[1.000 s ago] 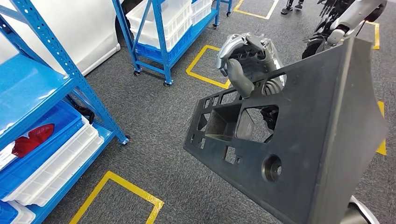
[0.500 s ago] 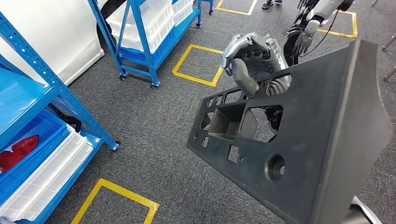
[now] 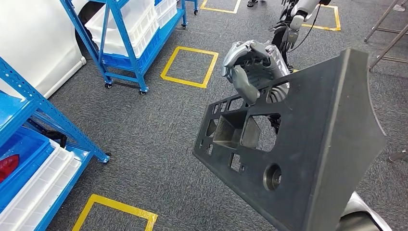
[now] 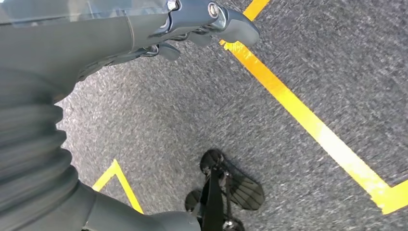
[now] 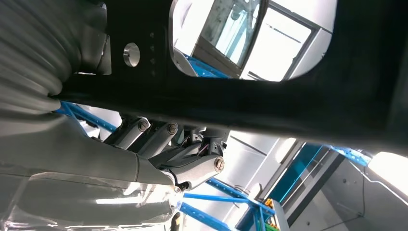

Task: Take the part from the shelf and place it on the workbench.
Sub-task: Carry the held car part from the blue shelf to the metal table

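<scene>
The part (image 3: 298,149) ran lengthwise along the right arm, the right robot hand (image 3: 252,72) clasping its far upper edge, the right forearm under its near end.

Matt black plastic part (image 3: 308,144)

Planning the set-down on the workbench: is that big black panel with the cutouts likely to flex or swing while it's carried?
The black panel probably stays stiff: it keeps a flat face though the right hand grips just its top edge. Its broad span beyond that hand suggests it could swing. The many cutouts likely keep it light for its size.
</scene>
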